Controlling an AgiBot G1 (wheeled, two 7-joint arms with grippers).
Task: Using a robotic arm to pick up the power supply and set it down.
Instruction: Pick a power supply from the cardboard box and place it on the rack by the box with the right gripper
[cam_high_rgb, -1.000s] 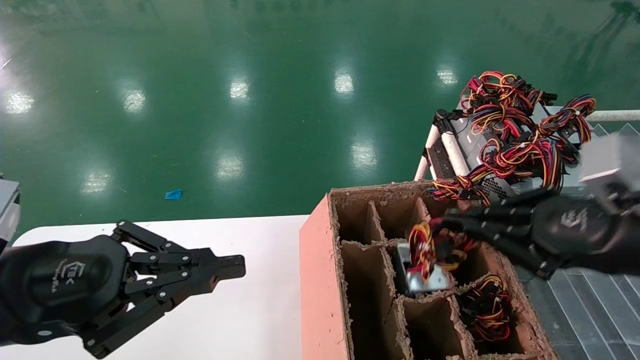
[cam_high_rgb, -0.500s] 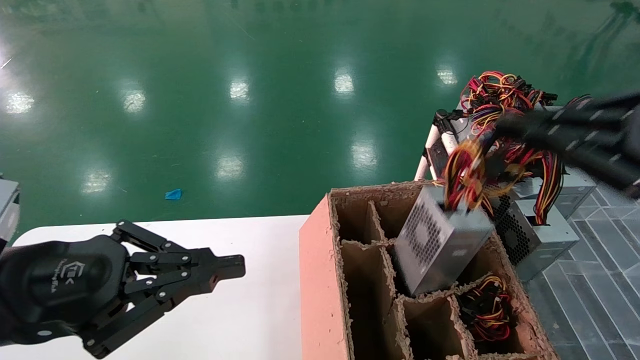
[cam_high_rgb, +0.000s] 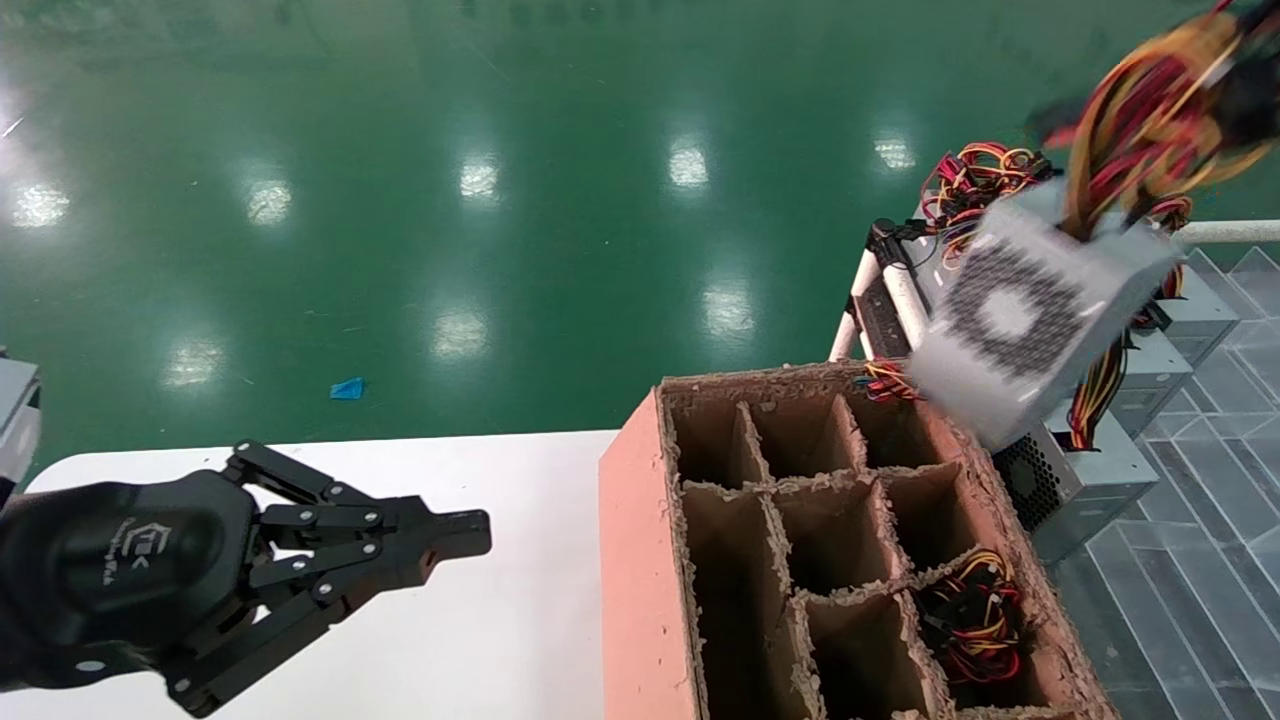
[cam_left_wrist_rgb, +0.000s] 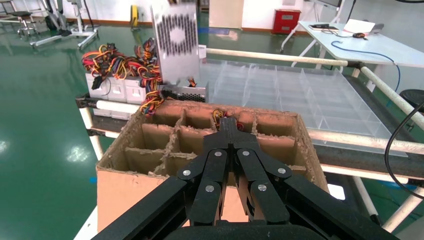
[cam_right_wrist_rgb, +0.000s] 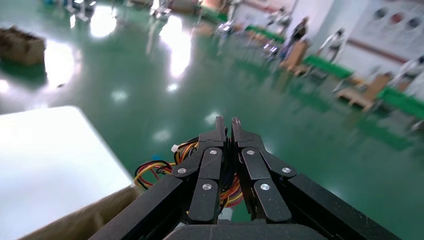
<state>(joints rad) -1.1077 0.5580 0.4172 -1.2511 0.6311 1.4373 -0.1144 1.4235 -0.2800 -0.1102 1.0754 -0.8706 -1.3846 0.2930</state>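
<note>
The power supply (cam_high_rgb: 1035, 315), a grey metal box with a perforated fan grille, hangs tilted in the air above the far right corner of the cardboard box (cam_high_rgb: 640, 520). It dangles by its red, yellow and black wire bundle (cam_high_rgb: 1150, 110). My right gripper (cam_right_wrist_rgb: 225, 122) is shut on those wires (cam_right_wrist_rgb: 165, 167), high at the right. The left wrist view shows the power supply (cam_left_wrist_rgb: 176, 45) well above the box. My left gripper (cam_high_rgb: 482, 532) stays shut and empty over the white table (cam_high_rgb: 480, 640).
The cardboard box has several divided cells, and one near right cell holds a wire bundle (cam_high_rgb: 965, 620). More power supplies (cam_high_rgb: 1085, 480) with tangled wires (cam_high_rgb: 985, 180) lie on a rack to the right. Green floor lies beyond.
The right gripper rose up and to the right, pulling the power supply by its wires out of a box cell until it hangs clear above the box. The left arm stayed still.
</note>
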